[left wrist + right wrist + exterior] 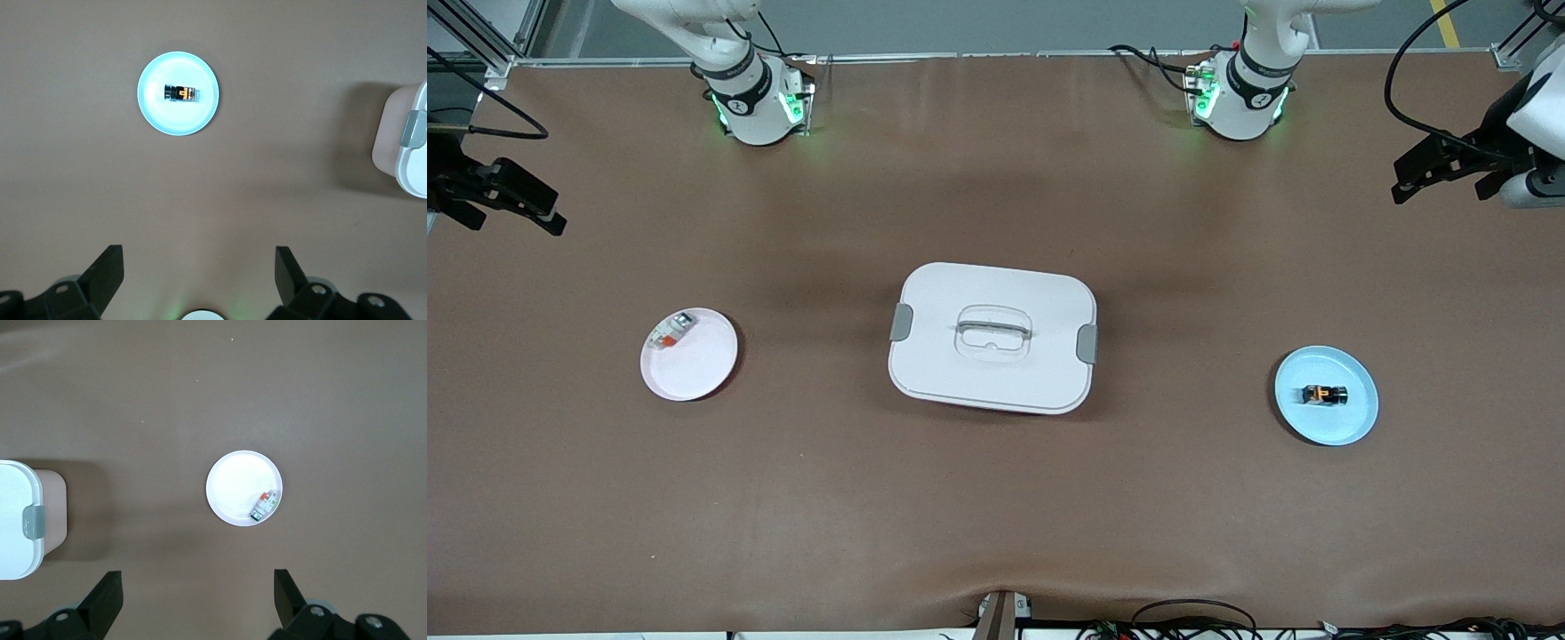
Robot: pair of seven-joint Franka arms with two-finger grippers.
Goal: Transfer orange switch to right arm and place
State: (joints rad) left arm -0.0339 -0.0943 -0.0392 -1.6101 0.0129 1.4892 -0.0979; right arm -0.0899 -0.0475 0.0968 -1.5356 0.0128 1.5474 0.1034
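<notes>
Currently: Both Arms Raised, Orange Switch on Blue Plate

Surface: a brown mat (996, 516) covers the whole table, lying smooth except for a slight ripple at the edge nearest the front camera. Cables run along that edge, and aluminium framing stands at the corners by the arm bases.

Containers: a white lidded box (992, 338) with grey side latches and a recessed handle sits at the table's centre. A pale blue plate (1326, 396) lies toward the left arm's end and carries the orange switch (1324, 396), lying on its side near the plate's middle. A white plate (689, 354) lies toward the right arm's end; a white-and-grey component with a red-orange patch (671, 331) rests near its rim.

Grippers: the left gripper (1440, 167) hangs above the left arm's end of the table, fingers spread apart and holding nothing. The right gripper (503, 197) hangs above the right arm's end, fingers likewise apart and holding nothing.

Clearance: bare mat separates both plates from the box and from every table edge.
</notes>
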